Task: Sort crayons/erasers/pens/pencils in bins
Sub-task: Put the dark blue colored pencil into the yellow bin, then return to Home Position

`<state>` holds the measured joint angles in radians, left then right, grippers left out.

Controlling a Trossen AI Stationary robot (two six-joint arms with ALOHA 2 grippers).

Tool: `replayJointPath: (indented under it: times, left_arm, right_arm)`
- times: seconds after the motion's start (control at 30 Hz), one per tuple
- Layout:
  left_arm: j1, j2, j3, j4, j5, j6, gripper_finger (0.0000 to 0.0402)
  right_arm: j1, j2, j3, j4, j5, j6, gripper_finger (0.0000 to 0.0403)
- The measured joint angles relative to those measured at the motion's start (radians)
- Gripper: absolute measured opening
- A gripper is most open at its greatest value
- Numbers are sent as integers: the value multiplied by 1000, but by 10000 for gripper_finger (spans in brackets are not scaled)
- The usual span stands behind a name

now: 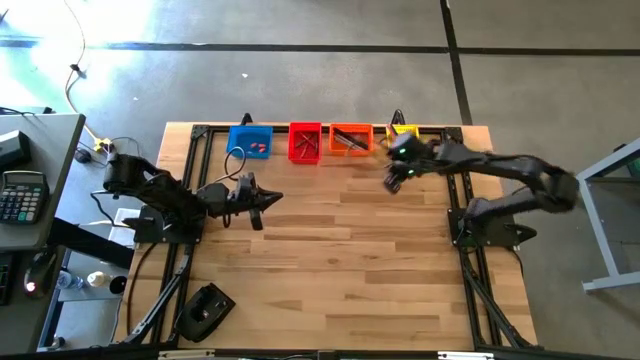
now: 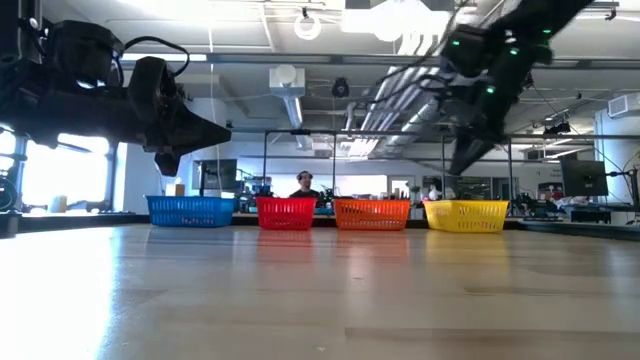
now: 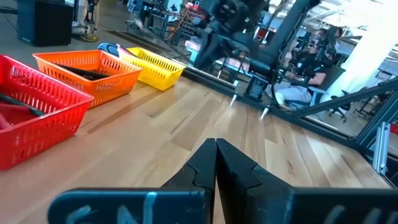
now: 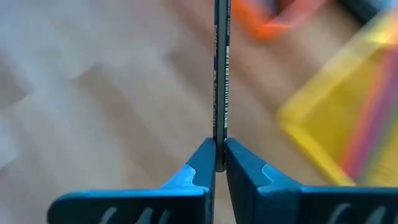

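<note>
Four bins stand in a row at the table's far edge: blue [image 1: 250, 140] with pink-red erasers [image 1: 259, 148], red [image 1: 305, 142] and orange [image 1: 350, 139] with dark sticks, and yellow [image 1: 403, 130], partly under my right arm. My right gripper [image 1: 390, 183] is above the table just near of the orange and yellow bins, shut on a thin dark stick [image 4: 221, 74]. My left gripper [image 1: 275, 197] is shut and empty above the table, near of the blue and red bins. My right gripper pinches the thin dark stick between its two fingers at one end [image 4: 220, 146]. The stick runs along the fingers and sticks out straight ahead past their tips. It is lifted clear of the table.
The bins also show in the low view: blue [image 2: 191, 210], red [image 2: 286, 212], orange [image 2: 372, 213], yellow [image 2: 466, 214]. Bare wood spreads over the table's middle and near side [image 1: 340, 260]. A dark device [image 1: 205, 310] lies by the near left corner. People sit in the room behind.
</note>
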<state>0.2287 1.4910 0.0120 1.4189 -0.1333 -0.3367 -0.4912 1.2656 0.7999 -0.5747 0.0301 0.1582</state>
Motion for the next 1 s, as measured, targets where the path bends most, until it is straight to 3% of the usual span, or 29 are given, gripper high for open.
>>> replayJointPath:
  times: [0.17,0.4,0.7,1.0]
  left_arm:
    - [0,0,0,0,-8,-6,0]
    - [0,0,0,34,-10,-19,0]
    - [0,0,0,43,-10,-29,0]
    - [0,0,0,44,-34,-31,0]
  right_arm:
    - [-193,-98,-85,37,77,0,12]
    - [-417,-35,-124,117,46,-98,12]
    - [-439,24,-125,131,19,-114,15]
    - [-439,45,-125,129,18,-114,54]
